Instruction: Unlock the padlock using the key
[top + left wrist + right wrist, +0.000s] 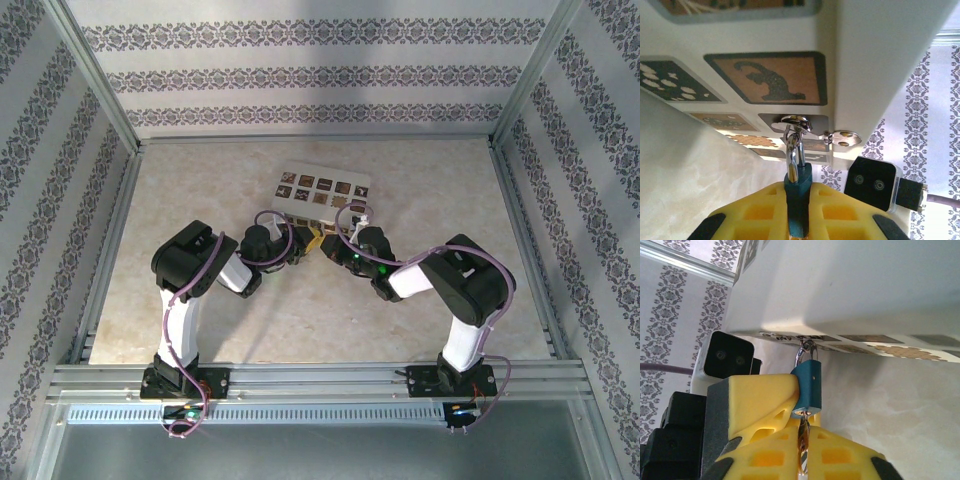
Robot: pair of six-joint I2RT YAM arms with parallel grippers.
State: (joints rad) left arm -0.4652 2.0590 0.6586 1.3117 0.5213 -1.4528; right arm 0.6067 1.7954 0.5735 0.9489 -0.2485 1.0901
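Evidently the left fingers clench the teal padlock to steady it on the hasp of the board, while the right fingers pinch the key just beneath it.

teal padlock, shackle hooked through hasp, key at its base

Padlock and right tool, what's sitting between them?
The key. In the right wrist view it runs from the underside of the blue padlock down into the right tool, pinched between its yellow fingers.
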